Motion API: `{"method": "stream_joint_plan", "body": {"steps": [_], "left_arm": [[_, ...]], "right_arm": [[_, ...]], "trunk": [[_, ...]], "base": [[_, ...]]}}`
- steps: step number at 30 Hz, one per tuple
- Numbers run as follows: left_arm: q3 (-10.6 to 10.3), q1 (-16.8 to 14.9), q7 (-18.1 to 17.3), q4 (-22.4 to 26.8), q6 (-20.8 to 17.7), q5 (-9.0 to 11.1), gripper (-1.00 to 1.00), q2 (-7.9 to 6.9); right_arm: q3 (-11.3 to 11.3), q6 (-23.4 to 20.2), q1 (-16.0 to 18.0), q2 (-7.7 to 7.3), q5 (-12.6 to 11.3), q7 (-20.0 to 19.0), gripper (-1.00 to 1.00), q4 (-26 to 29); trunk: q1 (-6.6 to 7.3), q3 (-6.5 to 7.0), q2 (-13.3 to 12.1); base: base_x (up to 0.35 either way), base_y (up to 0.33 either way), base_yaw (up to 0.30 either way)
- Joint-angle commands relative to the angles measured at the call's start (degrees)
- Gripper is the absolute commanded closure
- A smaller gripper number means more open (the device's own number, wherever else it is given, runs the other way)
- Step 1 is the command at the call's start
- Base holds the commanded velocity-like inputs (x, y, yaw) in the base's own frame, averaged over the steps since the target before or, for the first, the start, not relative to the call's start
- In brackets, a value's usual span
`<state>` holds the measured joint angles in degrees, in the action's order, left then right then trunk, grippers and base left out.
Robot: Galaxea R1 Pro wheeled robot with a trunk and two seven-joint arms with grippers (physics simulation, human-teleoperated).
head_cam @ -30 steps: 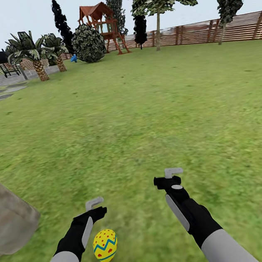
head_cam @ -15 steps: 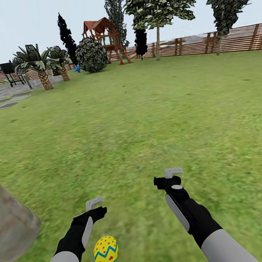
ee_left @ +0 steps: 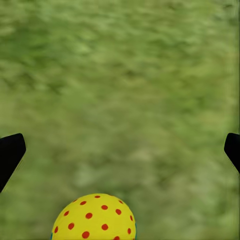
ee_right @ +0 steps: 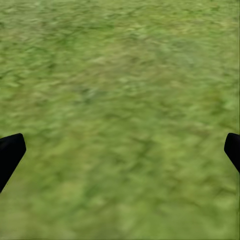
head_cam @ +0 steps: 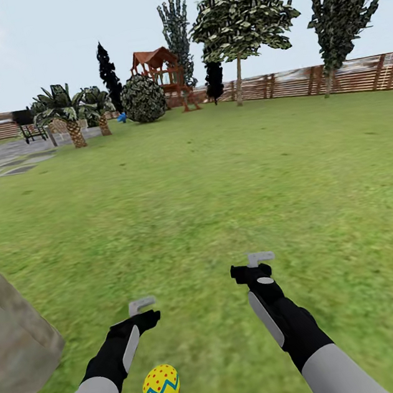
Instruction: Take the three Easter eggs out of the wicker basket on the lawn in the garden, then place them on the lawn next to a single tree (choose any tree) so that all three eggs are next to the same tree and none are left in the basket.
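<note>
Head view: Easter egg point(head_cam: 161, 392) lies on lawn point(head_cam: 206, 176) just beside left hand point(head_cam: 141, 305); zigzag band visible. Left wrist view: egg point(ee_left: 93, 217) dotted top, fingers point(ee_left: 10, 155) spread wide, released. Right hand point(head_cam: 260, 257) released over bare grass. Tree trunk point(head_cam: 16, 337) near left; fence point(head_cam: 330, 79) far.

arms: pale grey forearms | wrists: black, grey side panel | tips: light grey bracket | fingers point(ee_left: 10, 152): black
</note>
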<state>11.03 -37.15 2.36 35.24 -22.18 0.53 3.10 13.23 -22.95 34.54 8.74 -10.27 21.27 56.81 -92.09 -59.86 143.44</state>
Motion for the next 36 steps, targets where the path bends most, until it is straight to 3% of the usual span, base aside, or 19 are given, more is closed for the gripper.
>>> {"method": "stream_joint_plan", "body": {"steps": [1,16,32,36], "left_arm": [[0.2,0.0,0.1,0.1,-0.3,0.0,-1.0,0.07],[0.2,0.0,0.1,0.1,-0.4,-0.2,-1.0,0.14],[0.2,0.0,-0.3,0.0,-1.5,-0.2,-1.0,0.26],[0.2,0.0,-0.4,-2.1,-1.9,-0.1,-1.0,0.25]], "right_arm": [[0.2,-0.2,0.0,-0.04,-0.6,0.5,-1.0,0.1],[0.1,-0.2,0.0,-0.06,-0.6,0.5,-1.0,0.1],[0.0,-0.2,0.0,-0.16,-0.6,0.5,-1.0,0.1],[-0.1,-0.2,0.0,-0.2,-0.6,0.5,-1.0,0.1]], "trunk": [[0.03,0.2,0.0],[0.42,3.74,-0.2],[3.93,6.62,-6.6],[4.81,7.34,-8.2]], "base": [[0.0,0.0,0.188],[0.0,0.0,0.146],[0.0,0.0,0.005],[0.0,0.0,0.0]]}}
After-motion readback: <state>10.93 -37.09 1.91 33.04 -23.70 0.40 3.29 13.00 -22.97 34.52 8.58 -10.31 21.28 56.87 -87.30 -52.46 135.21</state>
